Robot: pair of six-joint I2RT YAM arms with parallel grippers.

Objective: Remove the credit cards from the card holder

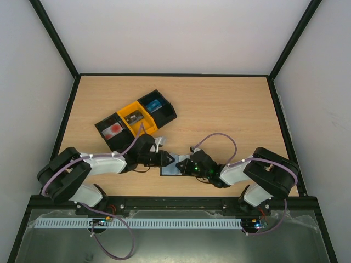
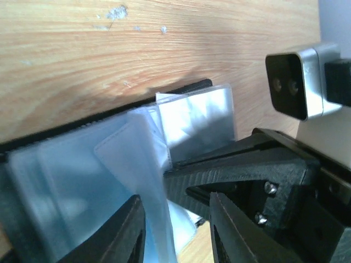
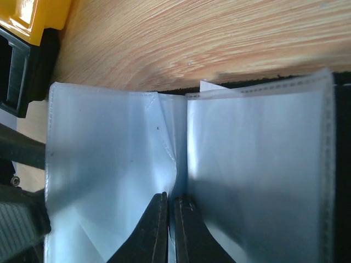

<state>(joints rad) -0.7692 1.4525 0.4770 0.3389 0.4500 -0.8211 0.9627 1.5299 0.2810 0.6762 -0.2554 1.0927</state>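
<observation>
Two arms meet low over the near centre of the wooden table (image 1: 230,109); the card holder (image 1: 174,167) lies open and flat there, between the two wrists, its black edge toward the far side; its clear sleeves (image 3: 109,164) fan out across the inner face, translucent and grey-blue.

Left gripper (image 2: 175,200): jaws partly apart, straddling one raised sleeve leaf (image 2: 156,181); the leaf lies against one finger, with a visible gap to the other.

Right gripper (image 3: 173,196): jaws closed, fingertips almost touching; the centre fold of the sleeves runs down between them, so the card holder is pinched at that fold.

Credit cards: none can be distinguished inside the sleeves; a white corner (image 3: 211,86) shows behind the sleeve edge, identity not determinable.

A row of three bins sits just beyond the left wrist: a black bin (image 1: 103,129) with a red-and-white item, a yellow bin (image 1: 147,124) with a dark item, a second black bin (image 1: 169,113) with a blue item.
</observation>
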